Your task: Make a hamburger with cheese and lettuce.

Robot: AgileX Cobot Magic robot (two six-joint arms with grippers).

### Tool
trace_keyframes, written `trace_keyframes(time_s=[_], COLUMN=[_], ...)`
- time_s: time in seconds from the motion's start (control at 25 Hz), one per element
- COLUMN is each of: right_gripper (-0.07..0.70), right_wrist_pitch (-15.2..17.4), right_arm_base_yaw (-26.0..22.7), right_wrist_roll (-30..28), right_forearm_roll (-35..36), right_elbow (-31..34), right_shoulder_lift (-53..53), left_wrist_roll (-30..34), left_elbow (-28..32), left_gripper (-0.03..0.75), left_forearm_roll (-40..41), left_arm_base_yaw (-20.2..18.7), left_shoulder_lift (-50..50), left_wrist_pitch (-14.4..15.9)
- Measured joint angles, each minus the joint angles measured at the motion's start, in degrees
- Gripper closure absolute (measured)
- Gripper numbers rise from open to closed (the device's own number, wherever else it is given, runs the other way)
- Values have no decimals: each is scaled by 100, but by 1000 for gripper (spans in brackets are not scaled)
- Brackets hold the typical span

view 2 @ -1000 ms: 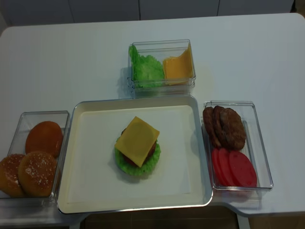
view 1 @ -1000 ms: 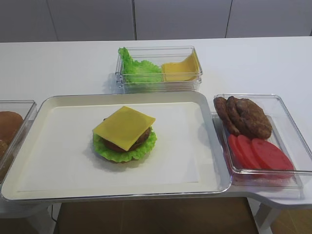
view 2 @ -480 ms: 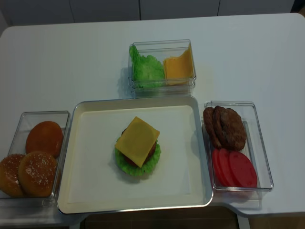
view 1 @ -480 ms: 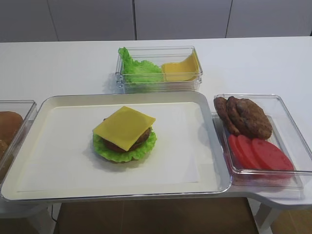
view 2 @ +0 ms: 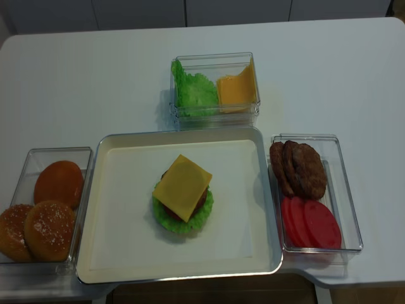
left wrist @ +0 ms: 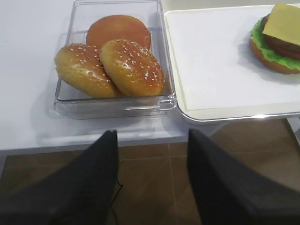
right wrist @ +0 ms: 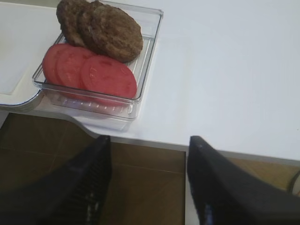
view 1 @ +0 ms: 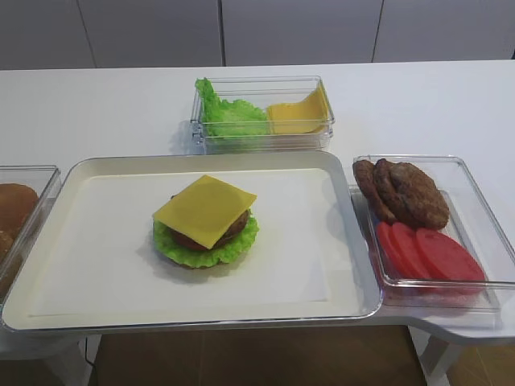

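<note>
The hamburger (view 1: 229, 232) sits in the middle of the silver tray (view 1: 96, 257). Its top layer is a square yellow cheese (view 1: 205, 209) slice, over a brown patty and ruffled green lettuce (view 1: 181, 251). From above, the cheese (view 2: 182, 187) covers most of the stack. More lettuce (view 1: 229, 112) and cheese slices (view 1: 299, 115) lie in the clear box at the back. My left gripper (left wrist: 151, 136) is open and empty, off the table's front edge below the bun box. My right gripper (right wrist: 149, 139) is open and empty too, off the edge below the patty box. Neither arm shows in the high views.
A clear box of buns (left wrist: 112, 61) stands left of the tray. At the tray's right is a clear box with brown patties (view 1: 406, 191) and red tomato slices (view 1: 430, 253). Brown floor (right wrist: 145, 178) lies under both grippers.
</note>
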Motion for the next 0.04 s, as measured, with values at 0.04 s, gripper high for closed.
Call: trace_keyframes(time_s=[0.04], right_gripper=[235], right_wrist_pitch=[0], right_arm_base_yaw=[0], right_wrist_roll=[0], right_forearm_roll=[0], right_elbow=[0], right_shoulder_lift=[0], left_wrist_roll=[0], left_elbow=[0], left_gripper=[356], left_forearm_roll=[0], left_arm_base_yaw=[0], left_shoulder_lift=[0], left_wrist_pitch=[0])
